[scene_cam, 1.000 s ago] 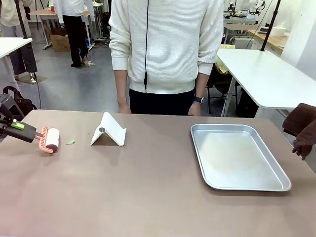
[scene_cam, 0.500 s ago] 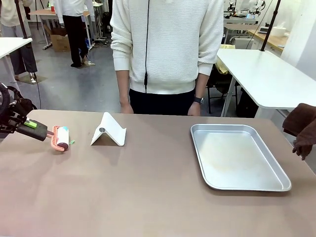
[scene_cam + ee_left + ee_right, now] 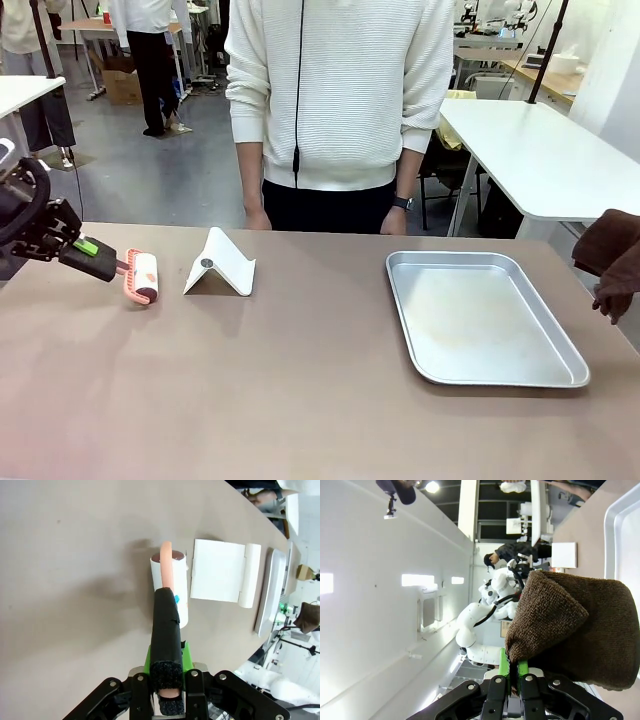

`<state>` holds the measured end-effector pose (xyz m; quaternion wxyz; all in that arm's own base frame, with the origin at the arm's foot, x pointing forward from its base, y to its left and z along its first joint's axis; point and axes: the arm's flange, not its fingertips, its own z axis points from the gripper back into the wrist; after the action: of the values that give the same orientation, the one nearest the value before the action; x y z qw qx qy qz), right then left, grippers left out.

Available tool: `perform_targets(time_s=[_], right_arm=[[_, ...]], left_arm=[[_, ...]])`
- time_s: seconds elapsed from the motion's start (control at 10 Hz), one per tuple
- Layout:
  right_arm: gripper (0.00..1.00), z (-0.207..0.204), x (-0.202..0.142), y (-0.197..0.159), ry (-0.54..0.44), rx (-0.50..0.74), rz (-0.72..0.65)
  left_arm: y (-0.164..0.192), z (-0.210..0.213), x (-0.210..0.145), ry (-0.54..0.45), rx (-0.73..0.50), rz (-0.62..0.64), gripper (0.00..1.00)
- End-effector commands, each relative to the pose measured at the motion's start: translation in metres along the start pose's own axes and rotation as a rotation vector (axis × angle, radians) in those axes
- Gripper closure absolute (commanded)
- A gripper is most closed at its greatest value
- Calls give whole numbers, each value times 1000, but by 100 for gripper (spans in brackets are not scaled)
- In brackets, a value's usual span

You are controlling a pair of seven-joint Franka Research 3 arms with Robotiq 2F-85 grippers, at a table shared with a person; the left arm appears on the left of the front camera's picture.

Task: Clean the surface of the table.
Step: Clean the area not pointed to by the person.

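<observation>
Your left gripper [image 3: 88, 246] pinches the pink handle of the pink-framed white lint roller [image 3: 143, 277], keeping its roll at the wide brownish-taupe table [image 3: 300, 400] top near the left edge, likely to lift debris. Your right gripper [image 3: 512, 674], pressed together on a brown terry cloth [image 3: 570, 625], waits beyond the table's right edge.

left gripper [image 3: 88, 246] at the frame's left edge, clamped on a roller [image 3: 142, 277]; right gripper [image 3: 514, 672] pinching a cloth [image 3: 570, 625].

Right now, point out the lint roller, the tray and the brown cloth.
lint roller [image 3: 148, 272]: front view, on its white roll.
tray [image 3: 450, 257]: front view, on its far rim.
brown cloth [image 3: 580, 630]: right wrist view, on its middle.
</observation>
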<state>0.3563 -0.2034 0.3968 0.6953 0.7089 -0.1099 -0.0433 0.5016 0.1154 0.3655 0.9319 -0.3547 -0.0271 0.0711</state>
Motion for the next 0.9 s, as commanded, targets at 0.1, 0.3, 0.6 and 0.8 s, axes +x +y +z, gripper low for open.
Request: perform_targets(time_s=[0.1, 0.3, 0.6, 0.8], right_arm=[[93, -1, -3, 5, -2, 1, -2], [93, -1, -3, 5, -2, 1, -2], [93, -1, -3, 5, -2, 1, -2], [93, -1, -3, 5, -2, 1, -2]], left_arm=[[-7, -5, -8, 96, -17, -24, 78], [-9, 26, -18, 13, -118, -64, 78], [-7, 76, -53, -76, -261, -153, 78], [0, 114, -90, -66, -389, -207, 78]])
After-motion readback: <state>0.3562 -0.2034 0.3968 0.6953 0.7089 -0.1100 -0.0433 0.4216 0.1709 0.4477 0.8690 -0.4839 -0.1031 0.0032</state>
